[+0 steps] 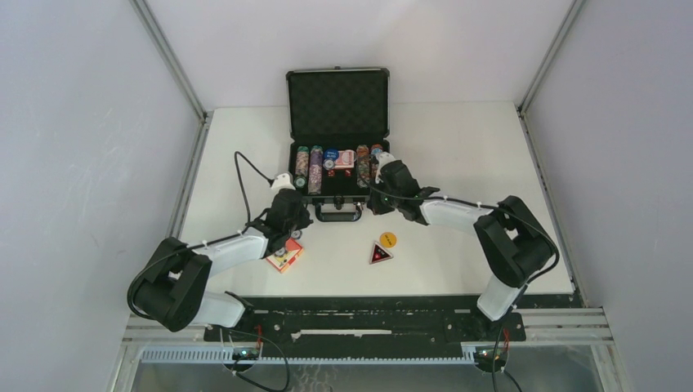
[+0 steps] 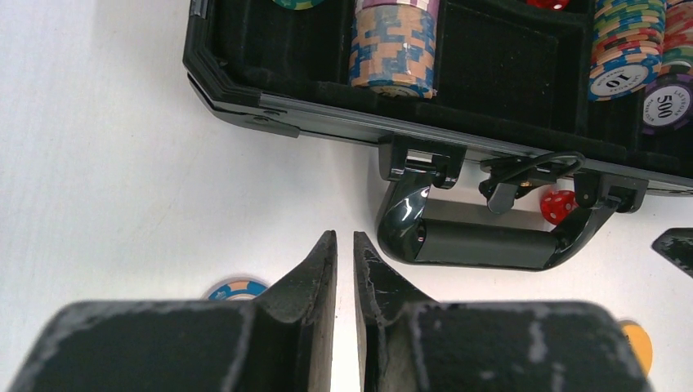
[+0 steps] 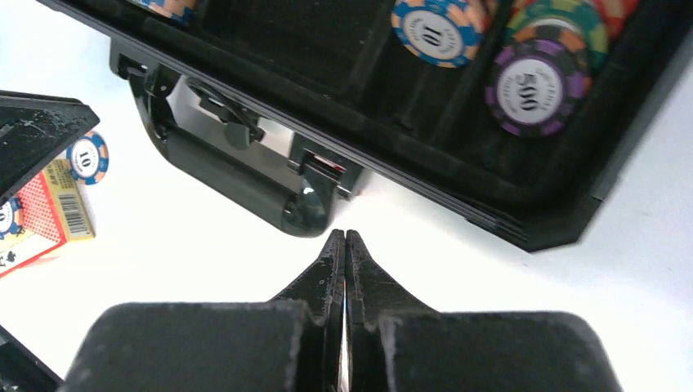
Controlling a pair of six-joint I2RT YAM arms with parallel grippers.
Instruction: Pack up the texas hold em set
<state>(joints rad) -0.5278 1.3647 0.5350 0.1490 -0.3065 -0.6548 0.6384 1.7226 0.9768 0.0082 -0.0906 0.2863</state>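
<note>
The black briefcase (image 1: 337,102) stands open at the back of the table, its foam base (image 2: 490,65) holding rows of multicoloured chips (image 1: 315,167). My left gripper (image 2: 344,237) hovers low in front of the case, left of the handle (image 2: 482,241). Its jaws are a narrow gap apart with nothing between them. A loose blue chip (image 2: 237,288) lies by its left finger. My right gripper (image 3: 345,233) is shut and empty, just in front of the handle's right end (image 3: 306,208). A red die (image 2: 558,206) lies behind the handle. A red card box (image 1: 284,257) lies by the left arm.
An orange round button (image 1: 387,239) and a red triangular piece (image 1: 380,254) lie on the white table in front of the case. The upright lid stands behind the base. Grey walls close in the table on the left and right.
</note>
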